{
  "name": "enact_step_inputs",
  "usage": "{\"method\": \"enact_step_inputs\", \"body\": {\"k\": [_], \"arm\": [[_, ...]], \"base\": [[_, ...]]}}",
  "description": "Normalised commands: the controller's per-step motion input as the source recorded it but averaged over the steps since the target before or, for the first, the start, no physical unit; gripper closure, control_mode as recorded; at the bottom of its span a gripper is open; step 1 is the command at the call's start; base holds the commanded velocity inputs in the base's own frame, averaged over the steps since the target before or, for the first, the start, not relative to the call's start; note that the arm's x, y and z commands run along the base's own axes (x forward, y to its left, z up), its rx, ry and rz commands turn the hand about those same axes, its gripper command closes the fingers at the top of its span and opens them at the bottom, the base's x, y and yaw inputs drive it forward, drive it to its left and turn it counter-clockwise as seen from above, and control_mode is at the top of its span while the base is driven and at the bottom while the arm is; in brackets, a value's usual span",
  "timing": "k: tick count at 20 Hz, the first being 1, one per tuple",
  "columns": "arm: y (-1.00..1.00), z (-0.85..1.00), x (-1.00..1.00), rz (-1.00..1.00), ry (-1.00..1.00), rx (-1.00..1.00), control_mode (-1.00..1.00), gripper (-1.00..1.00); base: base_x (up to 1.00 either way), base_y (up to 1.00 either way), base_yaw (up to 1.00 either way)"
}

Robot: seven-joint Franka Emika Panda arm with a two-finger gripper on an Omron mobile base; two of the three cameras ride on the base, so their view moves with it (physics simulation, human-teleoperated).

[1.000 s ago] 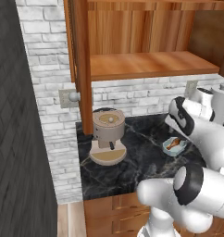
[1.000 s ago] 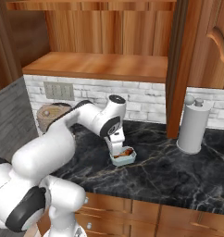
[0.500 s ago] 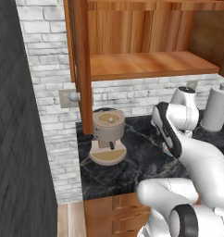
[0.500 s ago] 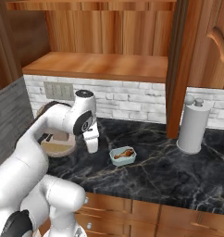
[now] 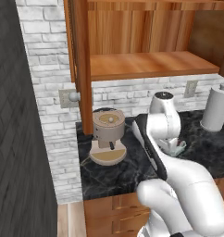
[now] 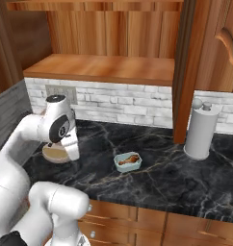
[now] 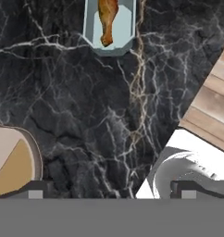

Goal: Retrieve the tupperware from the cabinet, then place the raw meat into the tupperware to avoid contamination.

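hand view: raw meat (image 7: 108, 21) inside the tupperware (image 7: 122, 28) on black marble counter (image 7: 86, 102), jaws wide apart

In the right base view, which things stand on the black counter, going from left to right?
Coffee machine, mostly hidden behind the arm → tupperware with the raw meat in it → grey cylinder with a knob on top.
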Motion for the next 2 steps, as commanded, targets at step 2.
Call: {"method": "enact_step_inputs", "body": {"k": [2], "arm": [[0.02,0.00,0.00,-0.02,0.09,-0.07,-1.00,-1.00]], "base": [[0.00,0.00,0.00]]}}
